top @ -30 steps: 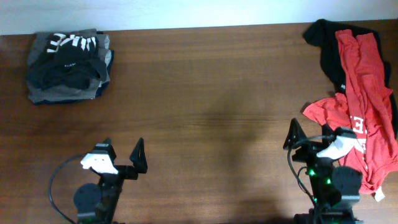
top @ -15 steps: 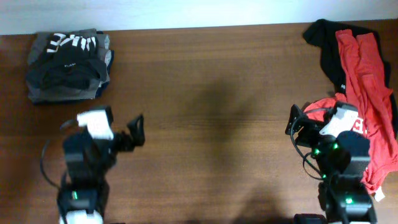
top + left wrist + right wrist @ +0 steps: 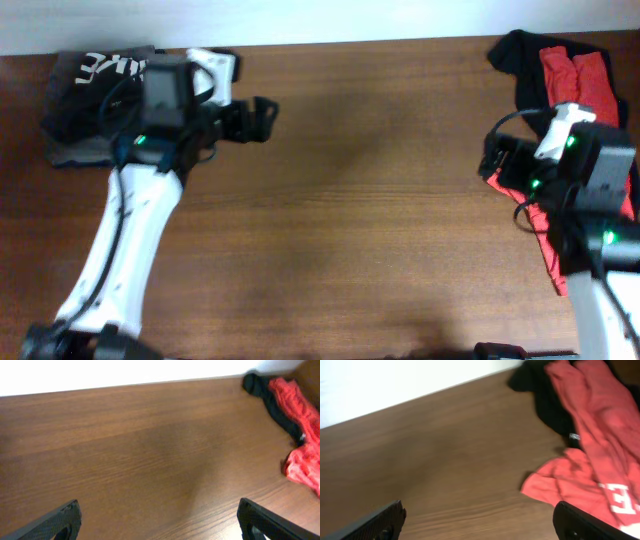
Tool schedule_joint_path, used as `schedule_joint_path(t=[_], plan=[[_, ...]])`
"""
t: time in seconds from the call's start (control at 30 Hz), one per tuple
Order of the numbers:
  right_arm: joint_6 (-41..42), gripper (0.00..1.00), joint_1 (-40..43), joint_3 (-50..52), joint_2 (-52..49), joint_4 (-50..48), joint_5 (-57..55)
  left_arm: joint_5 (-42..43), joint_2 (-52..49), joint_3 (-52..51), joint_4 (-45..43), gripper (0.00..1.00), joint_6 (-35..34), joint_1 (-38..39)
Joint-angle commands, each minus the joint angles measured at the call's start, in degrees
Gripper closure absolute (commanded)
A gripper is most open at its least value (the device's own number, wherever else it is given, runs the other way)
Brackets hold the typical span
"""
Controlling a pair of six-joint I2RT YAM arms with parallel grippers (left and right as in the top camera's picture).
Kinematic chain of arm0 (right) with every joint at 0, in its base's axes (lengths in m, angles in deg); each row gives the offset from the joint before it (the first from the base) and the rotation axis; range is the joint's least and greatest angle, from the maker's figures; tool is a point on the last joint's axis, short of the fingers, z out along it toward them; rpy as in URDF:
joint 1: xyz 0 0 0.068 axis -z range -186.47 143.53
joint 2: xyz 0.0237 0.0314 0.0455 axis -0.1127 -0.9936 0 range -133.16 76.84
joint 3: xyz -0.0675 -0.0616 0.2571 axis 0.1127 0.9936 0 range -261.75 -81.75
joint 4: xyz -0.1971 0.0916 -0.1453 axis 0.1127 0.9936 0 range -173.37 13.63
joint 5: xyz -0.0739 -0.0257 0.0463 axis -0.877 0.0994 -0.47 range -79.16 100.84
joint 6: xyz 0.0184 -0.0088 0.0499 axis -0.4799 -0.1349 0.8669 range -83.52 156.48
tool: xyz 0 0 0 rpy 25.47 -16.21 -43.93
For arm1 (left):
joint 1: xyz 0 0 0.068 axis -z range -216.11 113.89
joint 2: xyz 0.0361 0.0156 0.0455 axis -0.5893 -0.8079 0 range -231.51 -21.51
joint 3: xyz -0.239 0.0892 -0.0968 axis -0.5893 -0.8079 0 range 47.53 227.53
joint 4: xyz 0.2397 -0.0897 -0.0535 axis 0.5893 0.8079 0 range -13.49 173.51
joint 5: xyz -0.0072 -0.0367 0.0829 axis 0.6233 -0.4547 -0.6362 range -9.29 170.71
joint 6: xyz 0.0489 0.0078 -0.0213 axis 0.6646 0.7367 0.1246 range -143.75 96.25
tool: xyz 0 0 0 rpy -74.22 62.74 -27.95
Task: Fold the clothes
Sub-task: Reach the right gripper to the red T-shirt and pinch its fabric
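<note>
step: looks like the pick-up stage for the next piece. Nothing's spread out on the table [image 3: 380,230] yet, so I'd say the actual folding of this one hasn't started.
where the clothes are: the red shirt [image 3: 580,75] sits in the far right corner, draped over a black garment [image 3: 515,55]. A folded stack [image 3: 85,90] of dark stuff is over in the far left corner.
left gripper [image 3: 157,512]: spread wide, nothing in it, hovering over bare wood near the folded stack and well apart from the red shirt.
right gripper [image 3: 477,512]: also spread wide and empty, above the table just beside the shirt's near edge, not touching it.
next move (my guess): the right one needs to drop onto an edge or sleeve of the red shirt and drag it to the middle. The left has to cross over to help flatten it.
overhead only: shows the folded stack, which neither wrist cam catches, but the right arm covers the lower part of the shirt.
right wrist cam only: shows that lower part, with white lettering [image 3: 620,500] on it.
left wrist cam: only catches the pile far off in its top right corner.
</note>
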Motion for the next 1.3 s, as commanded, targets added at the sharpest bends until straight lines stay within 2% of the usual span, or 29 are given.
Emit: schedule_joint_path(t=[0.0, 0.23, 0.4, 0.53, 0.77, 0.97, 1.0, 1.07, 1.2, 1.27], plan=[[-1.88, 0.01, 6.01, -3.02, -5.95, 0.24, 1.55, -6.8, -7.17, 7.74, 3.15, 0.01, 5.53, 4.81], [-1.29, 0.01, 13.79, -3.02, -16.06, -1.73, 2.71, -6.8, -15.58, 9.05, 1.09, 0.01, 10.16, 9.29], [5.92, 0.0, 19.15, -2.99, -25.86, -4.85, 2.45, -6.71, -20.81, 9.05, -0.13, 0.01, 10.14, 10.1], [7.06, 0.06, 22.16, -2.99, -32.65, -7.13, 2.45, -6.71, -22.58, 9.05, -0.09, 0.01, 10.14, 9.99], [4.39, 0.12, 22.43, -2.99, -42.51, -8.74, 2.47, -6.75, -22.69, 9.05, -0.37, 0.01, 10.16, 9.99], [2.1, 0.15, 21.18, -2.73, -46.88, -11.58, 2.43, -6.73, -22.69, 9.05, -0.35, 0.01, 10.14, 10.01], [2.05, 0.18, 20.94, -2.56, -47.3, -12.07, 2.45, -6.75, -22.69, 9.05, -0.33, 0.01, 10.14, 9.99], [1.77, 0.35, 20.5, -2.01, -48.04, -13.18, 2.43, -7.21, -22.69, 9.05, -0.33, 0.01, 10.14, 9.99], [0.79, 0.61, 19.45, -0.83, -49.68, -14.84, 1.81, -8.76, -22.69, 9.05, -0.33, 0.01, 10.16, 9.99], [0.79, 0.67, 19.37, -0.72, -50.42, -14.84, 0.96, -8.92, -22.69, 9.05, -0.35, 0.01, 10.16, 10.01]])
